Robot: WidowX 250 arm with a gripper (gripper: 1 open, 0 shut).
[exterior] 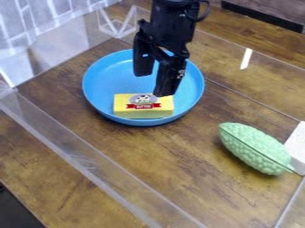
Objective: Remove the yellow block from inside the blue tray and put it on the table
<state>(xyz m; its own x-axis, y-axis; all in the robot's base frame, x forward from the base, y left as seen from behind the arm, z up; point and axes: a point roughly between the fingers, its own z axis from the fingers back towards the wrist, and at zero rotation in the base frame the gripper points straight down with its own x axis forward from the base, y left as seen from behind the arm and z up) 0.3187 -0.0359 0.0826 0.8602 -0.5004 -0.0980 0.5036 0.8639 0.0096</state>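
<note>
The end effector [156, 75] is hanging wide open and empty over the blue tray [102, 76], with the yellow block [145, 106] lying just below-left, long axis crosswise.

The yellow block [145, 106] lies flat inside the blue tray [105, 72], seemingly near its front rim.

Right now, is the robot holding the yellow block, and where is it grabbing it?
No, nothing is held. The gripper hangs open above the yellow block, which lies in the blue tray; its fingers are not closed on the block.
</note>
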